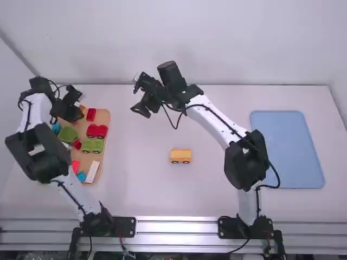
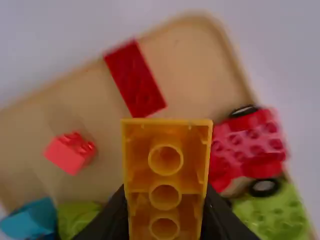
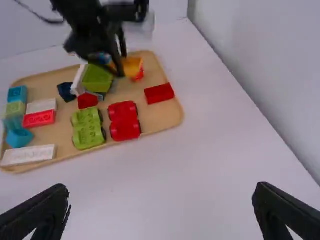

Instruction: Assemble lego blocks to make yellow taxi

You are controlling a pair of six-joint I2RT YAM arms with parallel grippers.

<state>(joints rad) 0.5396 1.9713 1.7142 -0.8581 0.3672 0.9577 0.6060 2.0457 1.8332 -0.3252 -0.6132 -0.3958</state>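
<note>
Yellow block (image 2: 167, 182): long axis jutting outward between fingers, underside facing wrist camera, over tray (image 2: 192, 65); hollow, three-tubed.
Yellow car (image 1: 180, 156): lengthwise across table (image 1: 143, 179); wheeled.
Left gripper (image 1: 77, 112): pinching yellow block.
Right gripper (image 1: 136, 95): fingers wide.

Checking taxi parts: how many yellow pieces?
2: a wheeled piece on the table, a hollow piece in the left fingers above the tray. The left arm may hide more.

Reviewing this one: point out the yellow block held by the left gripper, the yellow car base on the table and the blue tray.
Yellow block (image 2: 165, 187): left wrist view, hollow underside.
Yellow car base (image 1: 180, 156): high view, middle of its body.
Blue tray (image 1: 287, 149): high view, bare middle.
</note>
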